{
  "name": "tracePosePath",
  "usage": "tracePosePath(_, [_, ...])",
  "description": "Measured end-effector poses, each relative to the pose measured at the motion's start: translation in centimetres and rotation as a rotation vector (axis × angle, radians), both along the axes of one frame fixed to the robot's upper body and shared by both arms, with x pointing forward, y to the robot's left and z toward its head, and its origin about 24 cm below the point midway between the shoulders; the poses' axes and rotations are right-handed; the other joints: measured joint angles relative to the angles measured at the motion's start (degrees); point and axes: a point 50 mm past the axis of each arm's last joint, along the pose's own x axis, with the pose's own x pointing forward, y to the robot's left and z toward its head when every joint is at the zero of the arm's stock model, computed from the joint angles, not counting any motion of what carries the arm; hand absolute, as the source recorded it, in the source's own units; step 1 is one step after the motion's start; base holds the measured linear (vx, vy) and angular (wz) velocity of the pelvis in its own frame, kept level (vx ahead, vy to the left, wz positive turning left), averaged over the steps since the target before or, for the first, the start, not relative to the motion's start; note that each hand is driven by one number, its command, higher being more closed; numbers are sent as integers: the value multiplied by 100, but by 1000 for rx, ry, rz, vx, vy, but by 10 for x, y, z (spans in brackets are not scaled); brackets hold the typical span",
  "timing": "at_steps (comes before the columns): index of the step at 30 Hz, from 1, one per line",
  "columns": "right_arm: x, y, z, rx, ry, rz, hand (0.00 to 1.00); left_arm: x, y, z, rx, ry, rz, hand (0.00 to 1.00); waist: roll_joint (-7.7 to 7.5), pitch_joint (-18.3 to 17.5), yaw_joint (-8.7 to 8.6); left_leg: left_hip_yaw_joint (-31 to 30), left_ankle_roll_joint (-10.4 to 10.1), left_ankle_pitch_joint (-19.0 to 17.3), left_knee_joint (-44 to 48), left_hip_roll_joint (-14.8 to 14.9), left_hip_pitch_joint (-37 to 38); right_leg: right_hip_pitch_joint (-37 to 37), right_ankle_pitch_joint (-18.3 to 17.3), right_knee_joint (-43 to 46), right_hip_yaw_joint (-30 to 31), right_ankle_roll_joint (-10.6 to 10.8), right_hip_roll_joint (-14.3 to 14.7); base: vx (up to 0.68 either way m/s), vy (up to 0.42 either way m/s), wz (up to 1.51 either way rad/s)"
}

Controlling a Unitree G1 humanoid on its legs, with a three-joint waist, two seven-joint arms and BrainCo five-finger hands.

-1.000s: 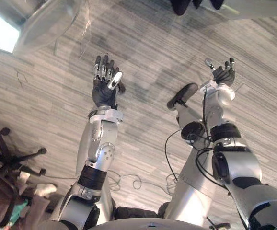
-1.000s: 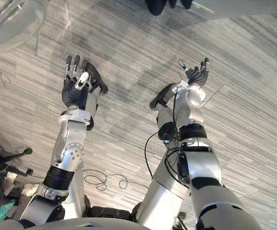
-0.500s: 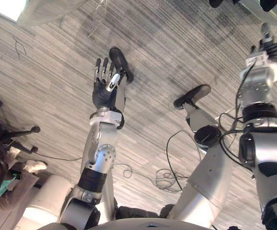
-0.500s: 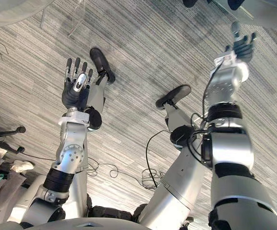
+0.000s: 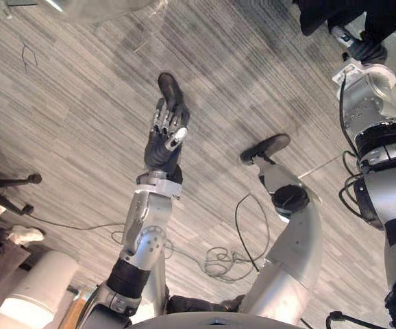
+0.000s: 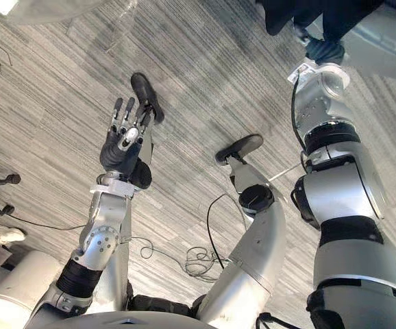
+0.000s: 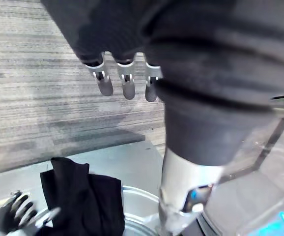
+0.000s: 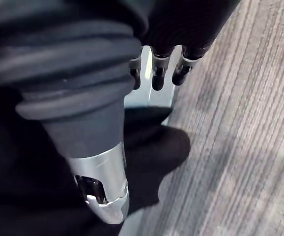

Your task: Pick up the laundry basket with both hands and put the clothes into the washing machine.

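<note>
Whole view has swung vs 1 s ago: the head cam moved, so the striped floor [image 5: 81, 103] sliding across isn't things moving. The real change is the right arm. It now stretches to the top-right corner, where the grey washing machine [image 6: 393, 41] comes in w/ a black garment [image 6: 287, 15] draped on it. 1 s ago that hand was over bare floor, well short of the cloth. In the left wrist view the garment lies on the machine's grey top, just beside a round metal rim [image 7: 132, 196].

The right hand [image 6: 323, 49] is at the garment's lower edge; touching or just shy, can't tell. Its fingers [image 8: 157, 78] look straight/relaxed in its own wrist view, w/ nothing curled round cloth and the dark fabric just past the tips. The left hand [image 5: 162, 144] keeps approx. the same pose as before: raised over the floor, well apart from the machine, fingers [image 7: 125, 86] straight, carrying nothing.

My read: task is at the loading end. The cloth is at the machine but not clearly inside. The right hand prob. needs to push or re-grab it and feed it in. Risk: garment slips off onto the floor.
</note>
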Motion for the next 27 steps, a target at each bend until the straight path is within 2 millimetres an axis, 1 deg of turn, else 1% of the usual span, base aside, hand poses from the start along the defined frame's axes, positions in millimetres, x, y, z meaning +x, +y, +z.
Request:
tracePosePath(1, [1, 5, 11, -36, -20, 24, 0, -3, -6, 0, 6, -7, -34, 0, 3, -2, 65, -256, 116, 166, 103, -54, 53, 30, 22, -3, -8, 23, 0, -35, -29, 13])
tracePosePath(2, [2, 16, 22, -66, -42, 51, 0, -5, -12, 0, 13, -8, -63, 0, 46, -26, 93, -270, 261, 420, 15, -73, 75, 66, 17, 42, -36, 47, 20, -38, -32, 9])
tracePosePath(4, [3, 24, 37, -104, -69, 71, 0, -7, -13, 4, 8, -25, -71, 0, 48, -30, 106, -376, 225, 461, -62, -129, 58, 140, 35, 58, -179, 46, -11, -34, -31, 25])
tracePosePath(6, [3, 24, 36, -116, -63, 69, 0, -7, -13, 5, 4, -29, -68, 0, 48, -31, 120, -538, 280, 520, -65, -223, 29, 242, -87, 214, -322, 45, -137, -19, -39, 50])
tracePosePath(7, [2, 23, 38, -114, -68, 65, 0, -7, -12, 5, 6, -31, -63, 0, 48, -32, 118, -642, 350, 571, -32, -282, -5, 285, -176, 349, -349, 64, -214, -15, -47, 58])
tracePosePath(8, [2, 22, 41, -114, -72, 59, 0, -6, -11, 6, 15, -35, -57, 0, 48, -32, 112, -749, 362, 589, -30, -354, -46, 295, -260, 481, -354, 66, -297, -12, -38, 58])
tracePosePath(10, [1, 20, 46, -109, -79, 46, 0, -6, -11, 6, 20, -39, -51, 0, 48, -31, 128, -849, 356, 604, 21, -406, -123, 295, -376, 616, -369, 102, -377, -8, -28, 42])
tracePosePath(11, [0, 20, 48, -108, -83, 43, 100, -6, -10, 6, 19, -37, -46, 0, 48, -31, 140, -878, 356, 604, 46, -413, -153, 296, -408, 653, -377, 108, -384, -14, -27, 33])
tracePosePath(14, [-1, 23, 58, -124, -103, 33, 100, -2, -1, 5, 12, -14, 3, 0, 48, -31, 151, -933, 351, 608, 110, -425, -231, 293, -507, 776, -420, 119, -424, -27, -10, 13])
tracePosePath(17, [-5, 24, 69, -160, -138, 12, 100, 0, 5, 6, -4, 0, 48, 0, 48, -31, 150, -929, 326, 590, 117, -407, -231, 263, -509, 788, -381, 120, -414, -59, 12, -7])
tracePosePath(19, [-6, 24, 73, -152, -152, -4, 100, 2, 7, 6, -10, 10, 64, 0, 48, -31, 151, -911, 358, 563, 150, -370, -232, 224, -493, 779, -310, 121, -393, -68, 27, -14])
tracePosePath(22, [-8, 33, 78, -54, -231, 41, 100, 5, 9, 11, -17, 9, 83, 0, 47, -31, 146, -847, 329, 605, 157, -307, -231, 142, -393, 714, -227, 95, -329, -55, 26, -20])
tracePosePath(24, [-8, 40, 78, 30, -282, 69, 100, 7, 10, 13, -22, 7, 92, 0, 45, -30, 114, -791, 346, 617, 159, -237, -213, 143, -288, 584, -203, 82, -229, -54, 29, -30])
tracePosePath(25, [-11, 45, 78, 94, -327, 95, 100, 7, 10, 13, -21, 10, 94, 0, 43, -28, 72, -728, 424, 671, 159, -206, -173, 151, -221, 514, -169, 77, -190, -52, 28, -24])
tracePosePath(27, [-17, 49, 76, 199, -399, 119, 100, 9, 8, 10, -19, 26, 93, 0, 40, -26, 29, -605, 441, 661, 159, -137, -53, 221, -109, 380, -120, 75, -128, -58, 28, -35])
